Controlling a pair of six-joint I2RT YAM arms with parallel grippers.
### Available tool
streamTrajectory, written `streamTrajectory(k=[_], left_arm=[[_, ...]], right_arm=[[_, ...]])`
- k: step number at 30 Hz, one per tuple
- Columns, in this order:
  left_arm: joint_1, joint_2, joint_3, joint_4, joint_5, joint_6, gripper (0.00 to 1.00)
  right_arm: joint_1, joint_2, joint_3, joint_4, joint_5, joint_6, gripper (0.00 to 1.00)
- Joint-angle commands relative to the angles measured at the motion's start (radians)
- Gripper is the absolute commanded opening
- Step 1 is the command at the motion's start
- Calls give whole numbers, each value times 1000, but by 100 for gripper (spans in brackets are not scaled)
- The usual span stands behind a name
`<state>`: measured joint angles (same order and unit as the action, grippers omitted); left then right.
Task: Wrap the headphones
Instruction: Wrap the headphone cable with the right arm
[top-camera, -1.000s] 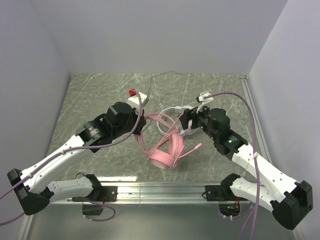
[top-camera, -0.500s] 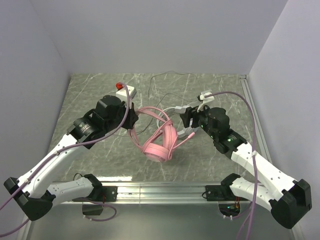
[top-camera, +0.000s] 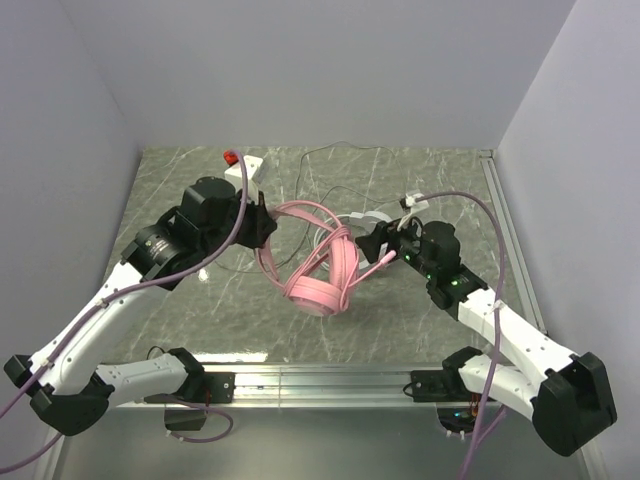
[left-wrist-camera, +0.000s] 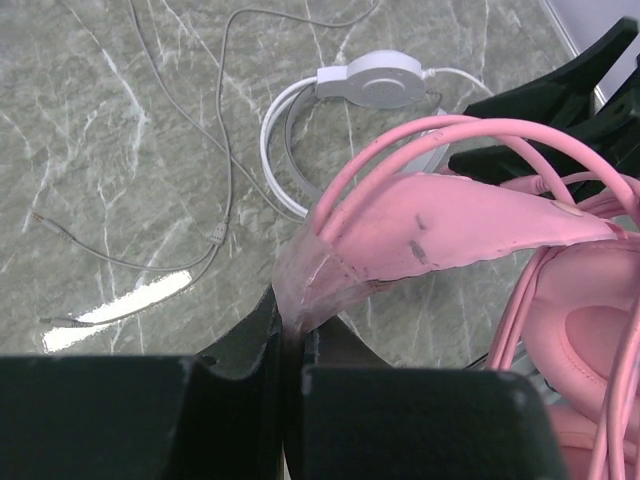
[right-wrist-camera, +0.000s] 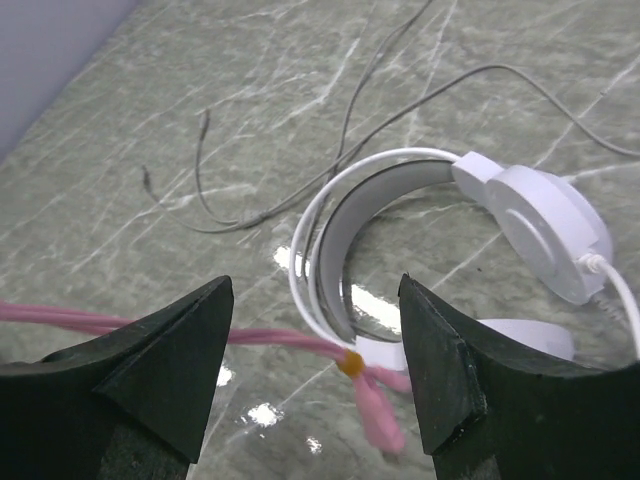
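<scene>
The left claw (left-wrist-camera: 290, 375) is clamped on the pink headset (top-camera: 322, 285) by its headband (left-wrist-camera: 450, 225), mid-counter (top-camera: 200, 170). Winding looks under way (loops cross the band). The right claw (right-wrist-camera: 315, 365), jaws apart, straddles the pink cable (right-wrist-camera: 290, 343); next, close and carry another turn. The white headset (right-wrist-camera: 530, 220) lies beyond.

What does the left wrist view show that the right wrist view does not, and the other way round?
Only the left wrist view shows the left gripper shut on the pink headset, at its headband. Only the right wrist view shows the pink cable's plug, between the fingers of the open right gripper. Both show the white headset lying on the table with its pale cable.
</scene>
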<state>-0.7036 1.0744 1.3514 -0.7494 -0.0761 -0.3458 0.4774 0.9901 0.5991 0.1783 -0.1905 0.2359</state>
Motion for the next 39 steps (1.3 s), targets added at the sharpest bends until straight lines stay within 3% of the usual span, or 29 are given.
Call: streamTrajectory(k=[1,8,18,25,31,35,36,37,39], left_arm=[[1,13,98,47,12,-67,0],[1,30,149,41,21,-75,0],[1,71,235,1,-14,-104,0],[1,82,273,-8,12,-102,0],[1,94,295,-7,35,-104,0],[1,102,305,-11,39,-107,0],[1,102,307,-10,38,-107,0],[1,102,305,-10,36,-110,0],[1,101,302,-2,42,-110,0]], right_arm=[[-37,-31,-37,157,-133,55,74],[-76,-51,-127,343,-337,112,74],[-79,-116,-197,431,-438,95,76],[-79,-39,-170,492,-455,92,78],[-66,130,-117,568,-405,98,68],[-54,177,-125,628,-391,118,41],[-53,182,-124,633,-394,121,39],[-45,185,-122,641,-400,126,38],[-36,186,-125,655,-415,125,49]])
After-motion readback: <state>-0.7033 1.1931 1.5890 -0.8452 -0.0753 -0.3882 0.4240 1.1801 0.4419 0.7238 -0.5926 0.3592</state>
